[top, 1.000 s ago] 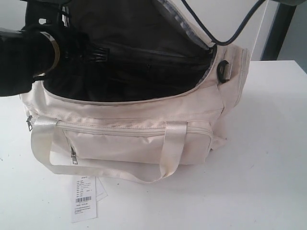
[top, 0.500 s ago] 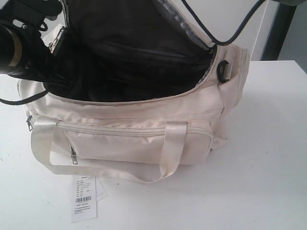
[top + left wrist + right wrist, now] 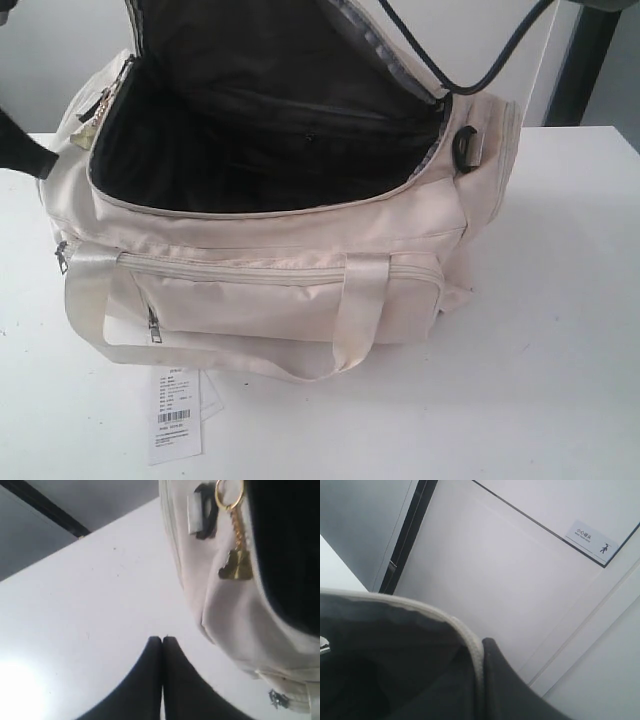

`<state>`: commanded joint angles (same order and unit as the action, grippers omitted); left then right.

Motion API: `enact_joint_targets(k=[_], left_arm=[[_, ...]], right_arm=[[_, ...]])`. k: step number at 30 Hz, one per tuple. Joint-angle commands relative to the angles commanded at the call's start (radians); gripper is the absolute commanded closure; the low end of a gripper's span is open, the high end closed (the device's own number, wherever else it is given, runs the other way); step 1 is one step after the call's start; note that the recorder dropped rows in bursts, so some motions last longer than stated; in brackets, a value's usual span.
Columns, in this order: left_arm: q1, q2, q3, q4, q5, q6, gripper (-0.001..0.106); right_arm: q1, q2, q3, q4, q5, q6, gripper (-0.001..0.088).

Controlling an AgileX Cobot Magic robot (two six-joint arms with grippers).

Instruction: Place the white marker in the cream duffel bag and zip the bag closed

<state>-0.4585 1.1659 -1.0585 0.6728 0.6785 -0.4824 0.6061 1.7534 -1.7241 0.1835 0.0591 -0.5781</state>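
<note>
Observe your left gripper (image 3: 162, 642): jaws together, empty, the cream duffel bag (image 3: 220, 605) just beside it; your right gripper (image 3: 481, 646) is clamped on the bag's raised flap edge.

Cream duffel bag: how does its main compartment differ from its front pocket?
The main compartment stands wide open, showing black lining; the front pocket looks zipped shut, showing only cream fabric. The main compartment is on top and larger; the front pocket is on the near side and smaller. Both belong to the cream duffel bag.
</note>
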Motion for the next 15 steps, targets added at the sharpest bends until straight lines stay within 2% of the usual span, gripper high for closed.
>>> enact_joint_targets(k=[1, 2, 4, 6, 9, 12, 14, 15], left_arm=[[0.066, 0.0, 0.0, -0.148, -0.016, 0.131, 0.105], [0.099, 0.0, 0.0, -0.225, -0.018, 0.183, 0.105], [0.225, 0.0, 0.0, -0.515, -0.024, 0.4, 0.105], [0.322, 0.0, 0.0, -0.73, -0.016, 0.572, 0.105], [0.421, -0.002, 0.0, -0.991, -0.014, 0.681, 0.105], [0.486, -0.002, 0.019, -1.402, -0.077, 1.01, 0.105], [0.529, 0.009, 0.041, -1.579, -0.112, 1.106, 0.105], [0.545, 0.018, 0.046, -1.625, -0.126, 1.145, 0.105]], right_arm=[[0.0, 0.0, 0.0, 0.0, 0.0, 0.0, 0.0868], [0.0, 0.0, 0.0, 0.0, 0.0, 0.0, 0.0868], [0.0, 0.0, 0.0, 0.0, 0.0, 0.0, 0.0868], [0.0, 0.0, 0.0, 0.0, 0.0, 0.0, 0.0868], [0.0, 0.0, 0.0, 0.0, 0.0, 0.0, 0.0868], [0.0, 0.0, 0.0, 0.0, 0.0, 0.0, 0.0868], [0.0, 0.0, 0.0, 0.0, 0.0, 0.0, 0.0868], [0.0, 0.0, 0.0, 0.0, 0.0, 0.0, 0.0868]])
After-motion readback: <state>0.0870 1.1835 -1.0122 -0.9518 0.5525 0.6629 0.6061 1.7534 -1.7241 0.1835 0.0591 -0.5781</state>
